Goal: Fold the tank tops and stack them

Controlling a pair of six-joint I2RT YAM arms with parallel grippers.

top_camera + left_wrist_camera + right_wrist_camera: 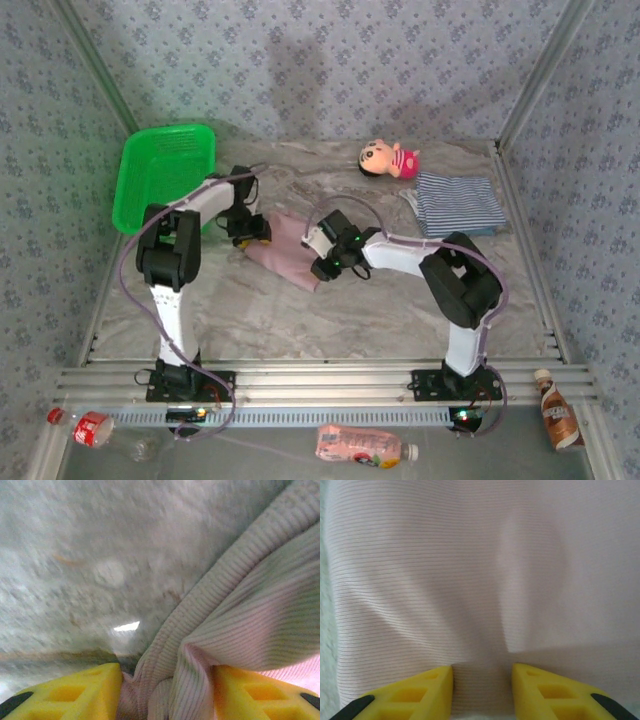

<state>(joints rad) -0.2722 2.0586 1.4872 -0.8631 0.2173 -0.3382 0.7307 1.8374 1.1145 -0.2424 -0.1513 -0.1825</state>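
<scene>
The mauve-pink tank top (288,248) lies crumpled at mid-table between my two grippers. My left gripper (250,232) is at its left edge. In the left wrist view the ribbed mauve cloth (240,610) bunches up between the yellow fingers (75,690), and that gripper (167,692) is part open around it. My right gripper (322,256) is at the top's right edge. There the cloth (470,570) spreads ahead with creases running into the jaws, and the gripper (482,692) is still part open. The navy-and-white striped tank top (460,203) lies folded at the back right. The teal-blue top shows at an edge under the striped one.
A green basket (165,175) stands at the back left, close behind the left arm. A small pink plush doll (388,158) lies at the back, just left of the striped top. Bottles (365,445) lie below the front rail. Patterned walls enclose the table.
</scene>
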